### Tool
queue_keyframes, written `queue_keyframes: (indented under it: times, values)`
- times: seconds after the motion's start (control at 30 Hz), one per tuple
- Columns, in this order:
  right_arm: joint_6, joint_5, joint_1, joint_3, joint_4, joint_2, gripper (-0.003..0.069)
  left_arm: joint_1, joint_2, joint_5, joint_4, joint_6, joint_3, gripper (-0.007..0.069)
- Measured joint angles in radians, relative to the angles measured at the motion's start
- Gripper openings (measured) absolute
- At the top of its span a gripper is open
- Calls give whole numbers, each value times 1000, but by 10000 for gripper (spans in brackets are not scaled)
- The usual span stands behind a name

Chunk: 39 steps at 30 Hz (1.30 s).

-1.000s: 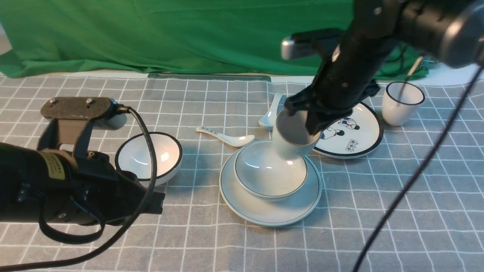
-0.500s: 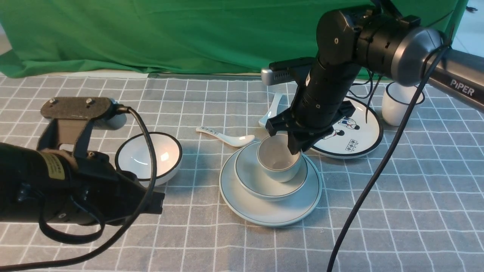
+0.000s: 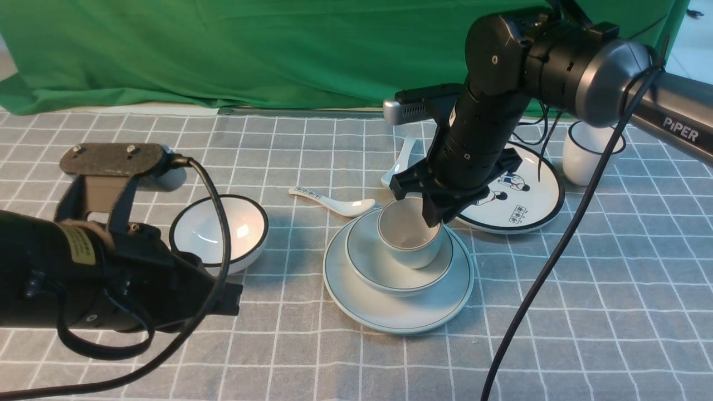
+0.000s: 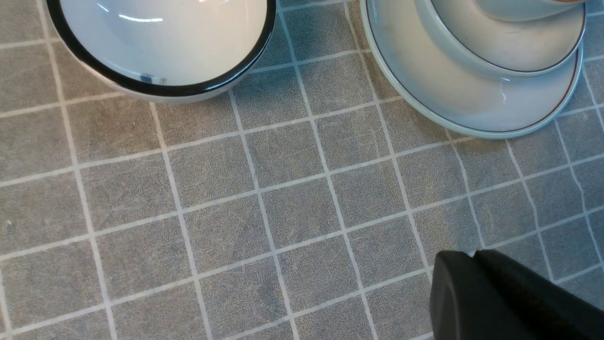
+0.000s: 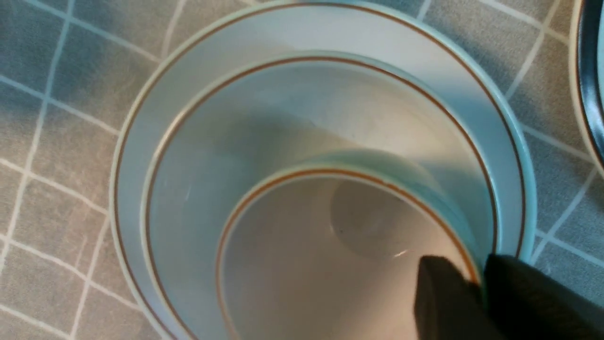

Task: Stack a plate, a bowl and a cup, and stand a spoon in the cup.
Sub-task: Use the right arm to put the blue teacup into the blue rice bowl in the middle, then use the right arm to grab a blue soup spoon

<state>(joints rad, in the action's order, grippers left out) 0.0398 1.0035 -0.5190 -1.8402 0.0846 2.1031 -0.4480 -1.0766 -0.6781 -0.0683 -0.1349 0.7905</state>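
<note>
Found cup (image 3: 411, 236) sitting in bowl (image 3: 379, 273), bowl on plate (image 3: 390, 317), at middle of worktop (image 3: 613, 312). Noted right end effector (image 3: 433, 214) clamped on cup rim at 2 o'clock, one finger inside, one outside; left end effector (image 4: 474, 257) pressed together, off the stack toward 8 o'clock. Recorded spoon (image 3: 396, 170) lying on worktop at 12 o'clock of stack

A grey checked tablecloth (image 3: 613, 334) covered the table, and a green cloth (image 3: 250, 50) hung behind its far edge. A black-rimmed bowl (image 3: 219, 231) stood toward the left edge. A printed-handle spoon (image 3: 334, 202) lay near the centre. A cartoon plate (image 3: 529, 203) and a bold-rimmed cup (image 3: 579, 167) sat toward the far right corner.
</note>
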Motion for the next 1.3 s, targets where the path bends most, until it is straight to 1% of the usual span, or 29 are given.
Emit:
queue_keyframes:
  times: [0.03, 0.07, 0.5, 0.6, 0.7, 0.73, 0.77, 0.83, 1.0, 1.13, 1.2, 1.3]
  values:
    - [0, 0, 0, 0, 5, 1, 82, 0, 0, 0, 0, 0, 0, 8]
    - [0, -4, -1, 0, 8, 1, 78, 0, 0, 0, 0, 0, 0, 8]
    - [0, -6, -2, 0, 29, 1, 82, 0, 0, 0, 3, 0, 0, 8]
    - [0, -6, -2, 0, 36, 1, 104, 0, 0, 0, 3, 0, 0, 8]
    - [0, -7, -2, 0, 39, 1, 170, 0, 0, 0, 3, 0, 0, 8]
    - [0, -7, -2, 0, 39, 1, 174, 0, 0, 0, 3, 0, 0, 8]
    - [0, -7, -2, 0, 39, 1, 201, 0, 0, 0, 3, 0, 0, 8]
    - [0, -10, -2, 0, 40, 1, 228, 0, 0, 0, 3, 0, 0, 8]
    - [-5, -18, -2, -1, 40, 1, 241, 0, 0, 0, 3, 1, 0, 8]
    - [-24, 34, 11, -46, 41, -8, 242, 0, 0, 0, 4, 1, 0, 8]
    - [-33, 64, 33, -93, 40, -37, 242, 0, 0, -2, 4, 1, 0, 8]
    - [-32, 48, 93, -180, 59, -71, 242, 0, 0, -8, 4, -4, 0, 8]
